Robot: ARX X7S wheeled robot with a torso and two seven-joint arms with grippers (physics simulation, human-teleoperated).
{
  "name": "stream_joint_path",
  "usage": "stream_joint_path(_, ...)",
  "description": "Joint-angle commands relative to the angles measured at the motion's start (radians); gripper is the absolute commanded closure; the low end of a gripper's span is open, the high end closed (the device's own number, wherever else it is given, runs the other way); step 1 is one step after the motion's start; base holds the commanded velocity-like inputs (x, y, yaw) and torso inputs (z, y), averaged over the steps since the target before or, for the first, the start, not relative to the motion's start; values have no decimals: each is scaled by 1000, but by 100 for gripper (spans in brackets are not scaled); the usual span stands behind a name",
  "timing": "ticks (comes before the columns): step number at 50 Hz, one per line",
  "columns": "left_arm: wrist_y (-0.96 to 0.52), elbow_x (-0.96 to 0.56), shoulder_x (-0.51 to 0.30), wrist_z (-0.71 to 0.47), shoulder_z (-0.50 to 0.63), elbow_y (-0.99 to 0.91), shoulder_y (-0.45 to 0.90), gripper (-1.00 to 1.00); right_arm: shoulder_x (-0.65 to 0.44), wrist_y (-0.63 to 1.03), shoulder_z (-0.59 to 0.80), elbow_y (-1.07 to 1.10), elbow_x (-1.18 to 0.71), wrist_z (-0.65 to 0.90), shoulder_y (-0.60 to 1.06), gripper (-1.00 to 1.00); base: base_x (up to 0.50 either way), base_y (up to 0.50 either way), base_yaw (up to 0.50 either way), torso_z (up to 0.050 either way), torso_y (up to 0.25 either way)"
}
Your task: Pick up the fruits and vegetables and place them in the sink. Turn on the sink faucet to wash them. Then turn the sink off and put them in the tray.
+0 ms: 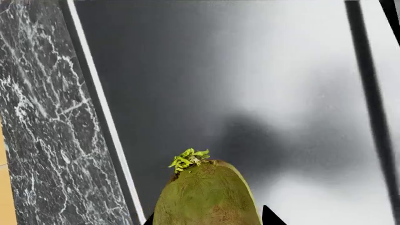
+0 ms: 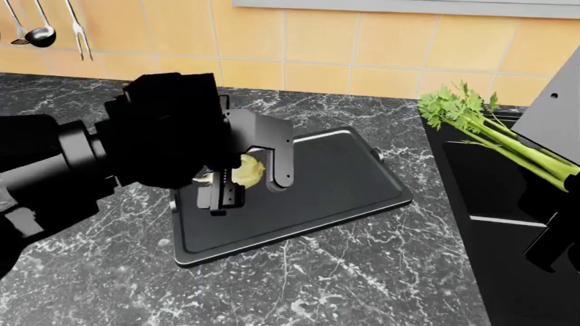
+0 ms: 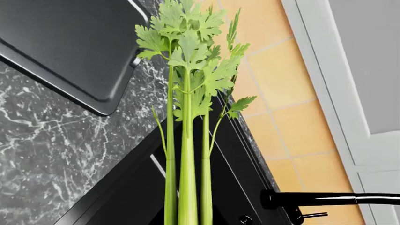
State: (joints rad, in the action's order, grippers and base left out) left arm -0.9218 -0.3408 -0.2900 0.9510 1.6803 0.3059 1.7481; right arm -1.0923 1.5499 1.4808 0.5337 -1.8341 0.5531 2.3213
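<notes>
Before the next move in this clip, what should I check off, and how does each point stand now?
1. Bulb gripped in the left gripper jaws: ok.
2. Bulb hanging over the tray: ok.
3. Tray surface below the bulb bare: ok.
4. Celery lifted, over the sink: ok.
5. Faucet off: cannot tell; no water seen, lever unreadable.
6. Both items washed: cannot tell.

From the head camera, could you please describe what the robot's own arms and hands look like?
The left arm is matte black: a thick cylindrical forearm ending in a blocky housing. Its left hand has flat, angular black fingers, one with a ribbed pad. The right hand shows only as a flat grey angular panel and black parts at the frame's edge. No cables or markings are visible.
</notes>
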Motion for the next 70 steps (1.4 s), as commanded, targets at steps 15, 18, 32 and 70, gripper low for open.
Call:
stream_joint_path(15, 28, 21, 10, 15, 40, -9, -6, -100, -3, 5, -7, -1, 36, -2, 13, 100, 0, 0, 0, 1, 1)
stream_joint_path(18, 24, 20, 4, 20, 39, -14, 5, -100, -3, 5, -7, 0, 38, -4, 13, 100, 0, 0, 0, 0, 0)
stream_joint_path(32, -42, -22, -115, 13, -51, -131, 115, -100, 44, 3, -2, -38, 52, -17, 10, 100, 0, 0, 0, 0, 1)
stream_joint_path(70, -239, -144, -567, -106, -188, -696, 162, -100, 638, -343, 185, -689, 697, -619, -192, 100, 0, 0, 0, 0, 0)
